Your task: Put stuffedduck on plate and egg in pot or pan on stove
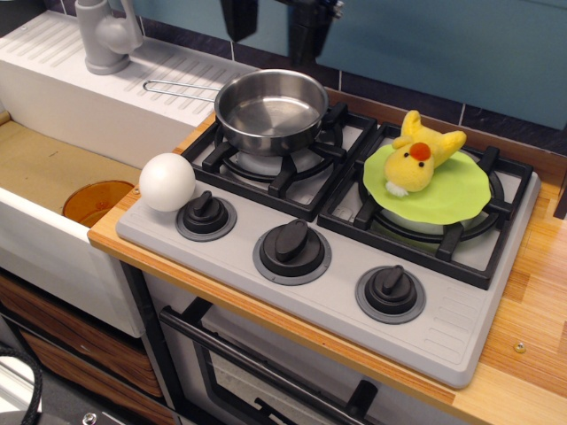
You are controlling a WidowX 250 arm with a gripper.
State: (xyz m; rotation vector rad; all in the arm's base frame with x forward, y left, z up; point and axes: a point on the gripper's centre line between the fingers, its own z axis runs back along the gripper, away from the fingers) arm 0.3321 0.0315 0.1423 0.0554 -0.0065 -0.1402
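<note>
The yellow stuffedduck [415, 159] lies on the lime-green plate [447, 197], which rests on the right burner of the grey stove [328, 297]. The white egg [166, 181] sits on the stove's front left corner, beside the left knob. The shiny steel pot [270, 111] stands empty on the left burner, its wire handle pointing left. My gripper [273, 22] hangs at the top edge, above and behind the pot. Its two dark fingers [306, 27] are apart with nothing between them. Most of the arm is out of view.
A sink on the left holds an orange round dish [96, 202]. A grey faucet [106, 35] and a white drainboard stand behind it. Three black knobs line the stove's front. A wooden counter [532, 292] runs along the right.
</note>
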